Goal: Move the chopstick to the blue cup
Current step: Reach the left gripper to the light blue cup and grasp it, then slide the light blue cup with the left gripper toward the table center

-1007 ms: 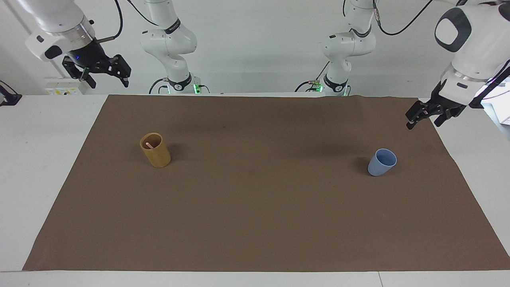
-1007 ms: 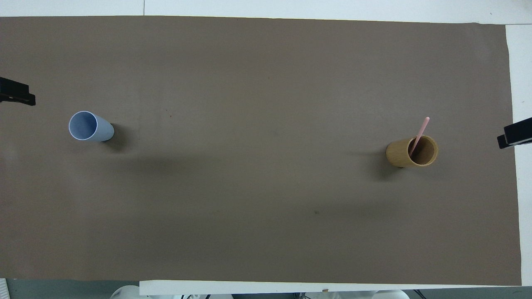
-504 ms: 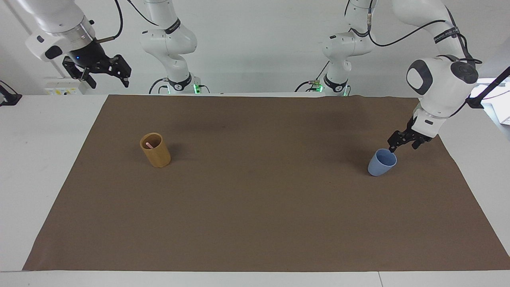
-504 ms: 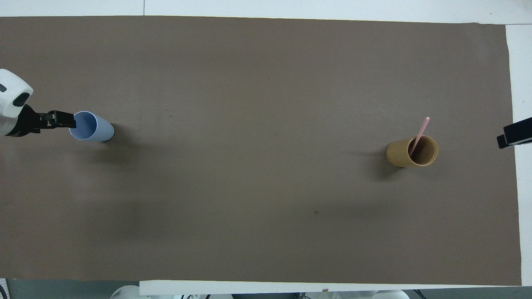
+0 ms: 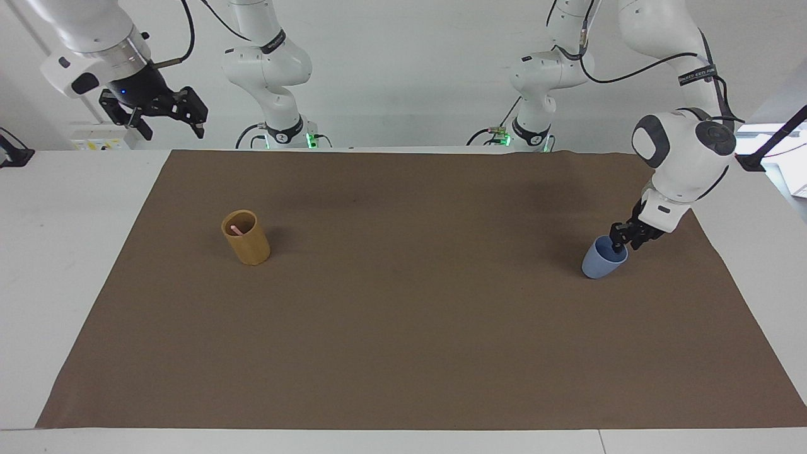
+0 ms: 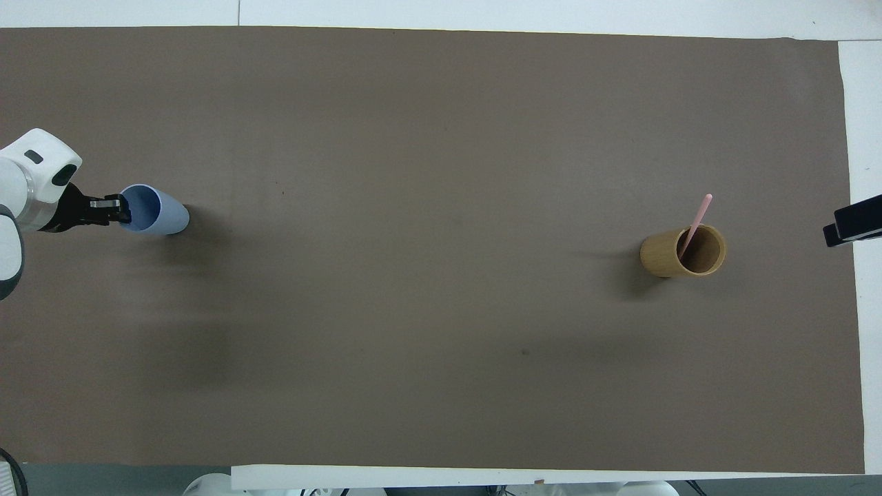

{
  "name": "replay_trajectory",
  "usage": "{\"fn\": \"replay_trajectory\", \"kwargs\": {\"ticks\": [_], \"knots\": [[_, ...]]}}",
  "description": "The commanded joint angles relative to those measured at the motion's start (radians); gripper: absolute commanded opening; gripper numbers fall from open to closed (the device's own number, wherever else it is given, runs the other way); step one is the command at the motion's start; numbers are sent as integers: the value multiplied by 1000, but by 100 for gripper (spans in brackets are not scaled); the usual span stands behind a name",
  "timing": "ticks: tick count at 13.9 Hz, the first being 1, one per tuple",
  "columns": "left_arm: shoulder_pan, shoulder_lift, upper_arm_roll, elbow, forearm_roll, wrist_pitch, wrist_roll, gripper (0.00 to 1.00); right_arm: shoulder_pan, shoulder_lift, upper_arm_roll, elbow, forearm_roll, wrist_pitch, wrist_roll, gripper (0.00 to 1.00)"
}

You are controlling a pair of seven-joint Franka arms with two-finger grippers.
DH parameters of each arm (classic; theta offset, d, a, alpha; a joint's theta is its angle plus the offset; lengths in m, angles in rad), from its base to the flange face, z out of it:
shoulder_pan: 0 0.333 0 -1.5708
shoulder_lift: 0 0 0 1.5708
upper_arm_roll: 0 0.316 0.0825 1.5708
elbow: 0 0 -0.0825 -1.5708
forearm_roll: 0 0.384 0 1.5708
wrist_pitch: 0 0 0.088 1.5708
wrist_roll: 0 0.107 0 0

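Note:
The blue cup (image 5: 596,265) stands on the brown mat toward the left arm's end of the table; it also shows in the overhead view (image 6: 164,216). My left gripper (image 5: 624,244) is down at the cup's rim, on the side toward the table's end, and shows in the overhead view (image 6: 122,210) too. One pale pink chopstick (image 6: 696,222) leans in a tan wooden cup (image 6: 660,255) toward the right arm's end; its tip shows in the facing view (image 5: 234,227). My right gripper (image 5: 167,116) is open and empty, waiting high off the mat's corner.
The brown mat (image 5: 403,328) covers most of the white table. The tan cup (image 5: 249,247) and the blue cup stand far apart, with bare mat between them. The right gripper's tip (image 6: 853,226) shows at the overhead view's edge.
My left gripper has come down from above the mat's edge to the blue cup's rim. The cups, the chopstick and the right arm have not moved.

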Motion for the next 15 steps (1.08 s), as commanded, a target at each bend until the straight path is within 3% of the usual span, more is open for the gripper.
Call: {"fn": "replay_trajectory", "kwargs": {"ticks": [1,4,10,13,15], "knots": [[-8,-4,-4,-13,-7,37,-11,0,-2,-23,0,-31,15,13,14,100],[-156,-1,-6,10,-7,26,-206,0,0,-25,0,-31,15,13,14,100],[-581,10,-9,60,-11,-21,-668,0,-5,-25,0,-32,15,13,11,100],[-678,4,-7,47,-13,-37,-730,0,-3,-25,0,-32,15,11,12,100],[-680,1,-7,42,-13,-44,-732,4,-3,-25,0,-32,15,13,6,100]]}}
